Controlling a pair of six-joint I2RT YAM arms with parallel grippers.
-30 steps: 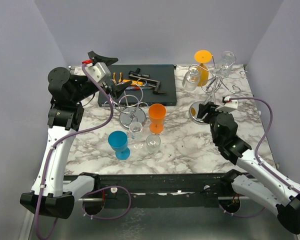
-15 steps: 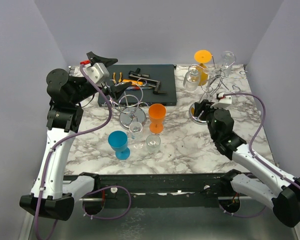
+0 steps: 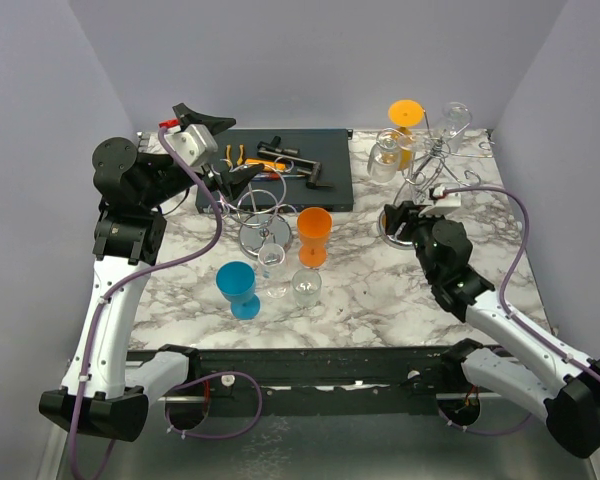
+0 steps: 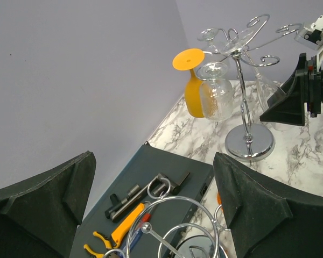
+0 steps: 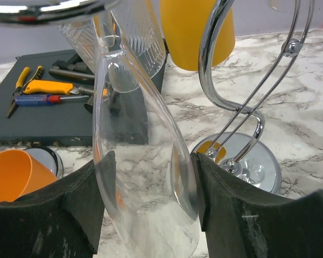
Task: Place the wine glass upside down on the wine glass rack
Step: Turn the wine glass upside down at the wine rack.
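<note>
My right gripper (image 5: 148, 215) is shut on the bowl of a clear wine glass (image 5: 145, 177), held upside down with its narrow end rising toward the top of the chrome wine glass rack (image 5: 226, 107). In the top view the right gripper (image 3: 408, 215) is at the rack's base, and the rack (image 3: 435, 165) stands at the back right. An orange glass (image 3: 405, 130) and two clear glasses (image 3: 385, 160) hang on it. In the left wrist view the held glass (image 4: 264, 88) is beside the rack's stem. My left gripper (image 3: 220, 145) is open and empty at the back left.
A second chrome rack (image 3: 260, 205) stands under my left gripper. A dark tray (image 3: 325, 160) behind it holds pliers and tools. An orange cup (image 3: 314, 232), a blue glass (image 3: 238, 288) and two clear glasses (image 3: 306, 287) stand mid-table.
My right gripper has moved mostly to the left, carrying the clear glass in under the rack's arms. My left arm has barely moved.
</note>
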